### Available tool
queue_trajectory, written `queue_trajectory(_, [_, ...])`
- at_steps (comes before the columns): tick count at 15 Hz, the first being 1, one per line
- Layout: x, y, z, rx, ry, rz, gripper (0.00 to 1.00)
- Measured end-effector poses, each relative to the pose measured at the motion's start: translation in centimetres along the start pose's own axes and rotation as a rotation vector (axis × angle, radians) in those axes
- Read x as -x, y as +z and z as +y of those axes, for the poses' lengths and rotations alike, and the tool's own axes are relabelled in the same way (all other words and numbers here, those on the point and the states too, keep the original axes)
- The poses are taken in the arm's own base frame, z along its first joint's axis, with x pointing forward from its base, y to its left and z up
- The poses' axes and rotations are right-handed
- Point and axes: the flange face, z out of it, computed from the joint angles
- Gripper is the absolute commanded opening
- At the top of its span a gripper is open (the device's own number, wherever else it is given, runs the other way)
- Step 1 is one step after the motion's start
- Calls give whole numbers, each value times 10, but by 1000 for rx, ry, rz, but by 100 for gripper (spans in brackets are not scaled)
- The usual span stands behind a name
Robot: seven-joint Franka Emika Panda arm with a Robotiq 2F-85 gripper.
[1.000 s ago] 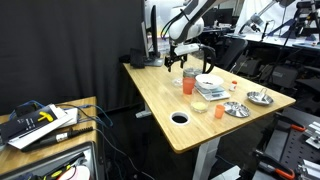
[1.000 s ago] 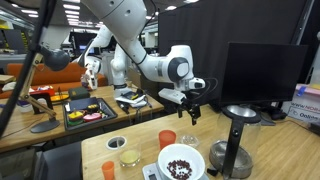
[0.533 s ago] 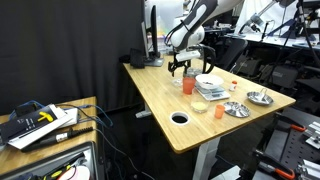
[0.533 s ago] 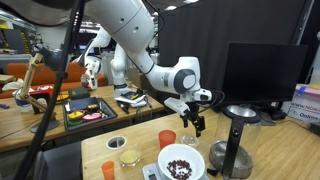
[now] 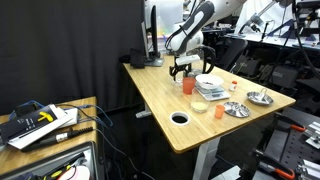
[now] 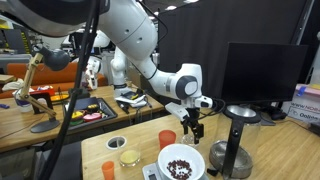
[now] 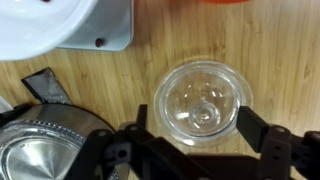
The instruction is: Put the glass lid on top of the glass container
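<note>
Light wooden table (image 5: 160, 95). White robot arm (image 6: 145, 50) lower than half second ago. Black two-finger gripper (image 7: 195, 128) spread wide, empty, straddling round clear glass lid (image 7: 200, 100) lying flat on wood. Reads as pre-grasp; lid not yet lifted toward glass container.

you won't find any text, number or brand here that can be read. in an exterior view, the white placard (image 6: 306, 100) at the far right edge carries some dark lettering, but it is too small and blurred for you to make out. the wrist view gives you no legible marks either.
</note>
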Motion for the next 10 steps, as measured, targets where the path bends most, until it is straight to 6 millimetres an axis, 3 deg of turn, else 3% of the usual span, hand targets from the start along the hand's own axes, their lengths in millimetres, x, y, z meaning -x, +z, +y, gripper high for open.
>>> queue_trajectory(7, [-5, 0, -4, 3, 3, -13, 10])
queue_trajectory(8, [-6, 0, -6, 3, 2, -13, 6])
queue_trajectory(10, [-6, -2, -7, 4, -1, -17, 8])
